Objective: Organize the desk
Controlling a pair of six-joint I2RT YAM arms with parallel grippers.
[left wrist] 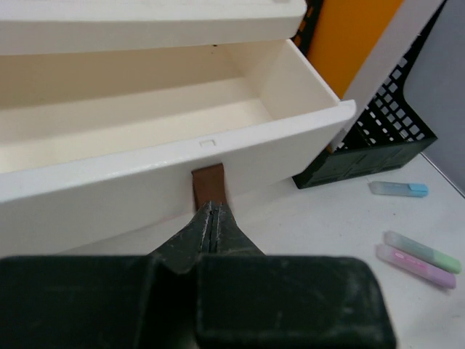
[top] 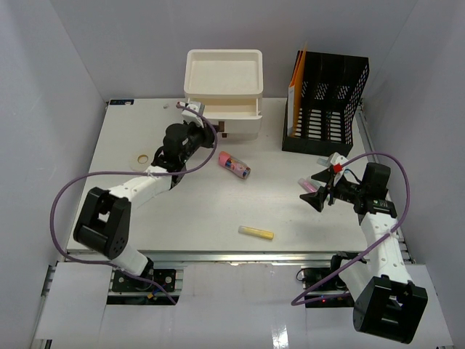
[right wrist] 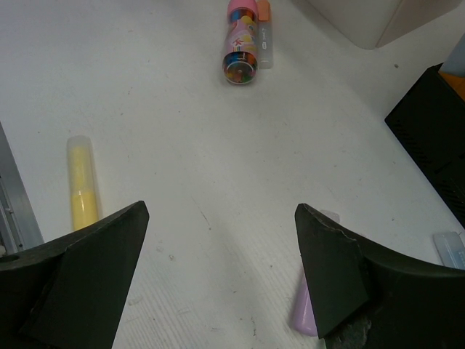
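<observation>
The white desk (top: 182,214) carries a cream drawer unit (top: 224,76) at the back. My left gripper (top: 214,138) is shut on the brown pull tab (left wrist: 209,183) of a drawer (left wrist: 145,171) that stands pulled out and looks empty; in the left wrist view the gripper (left wrist: 211,212) has its jaws pressed together on the tab. My right gripper (top: 320,196) is open and empty, well above the desk at the right. In the right wrist view it (right wrist: 218,251) is open over bare desk, and a pink highlighter (right wrist: 305,313) lies by its right finger.
A pink patterned tube (top: 234,165) lies mid-desk, a yellow highlighter (top: 256,233) near the front rail. A black file rack (top: 327,105) with an orange folder stands back right. A tape ring (top: 142,157) lies at the left. Blue (left wrist: 398,189) and green (left wrist: 423,251) highlighters lie near the rack.
</observation>
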